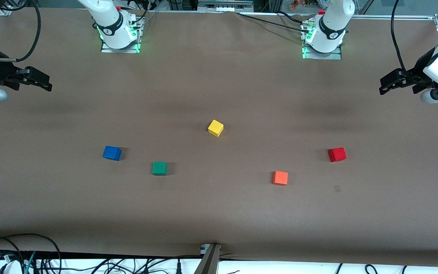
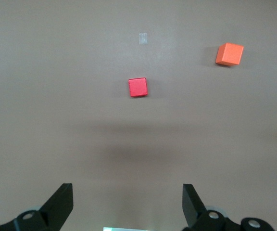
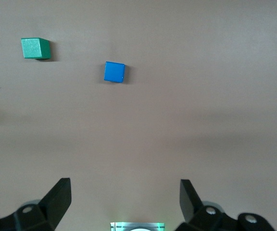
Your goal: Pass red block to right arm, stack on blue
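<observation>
Brown matte table [image 1: 219, 213], smooth covering with faint creases, cables along both long edges. Five small solid cubes on it, matte, crisp edges, same size, all well apart.

Red block [image 1: 337, 154] sits flat toward the left arm's end of the table. Orange cube [image 1: 280, 177] is near it, a bit nearer the front camera. Yellow cube [image 1: 215, 128] mid-table, turned slightly. Blue cube [image 1: 111, 153] toward the right arm's end, green cube [image 1: 159, 168] near it and nearer the camera.

Left gripper [image 1: 385, 84]: black, angular linkage fingers, white wrist housing. Up in the air over the table edge at its own end, released, fingers spread wide, nothing between them. In the left wrist view, red block [image 2: 138, 87] lies ahead of the gripper [image 2: 128, 202], roughly on its centreline, well apart from the fingertips [image 2: 64, 192]. Orange cube [image 2: 229, 54] is off to one side.

Right gripper [image 1: 42, 82]: black fingers, silver metal wrist. Over its own end of the table, released, holding nothing. Right wrist view: blue cube [image 3: 114, 71] ahead of the gripper [image 3: 125, 195], well apart; green cube [image 3: 35, 48] is off to one side of it.

Small pale square mark [image 1: 337, 188] on the covering near the red block, on the camera side.
</observation>
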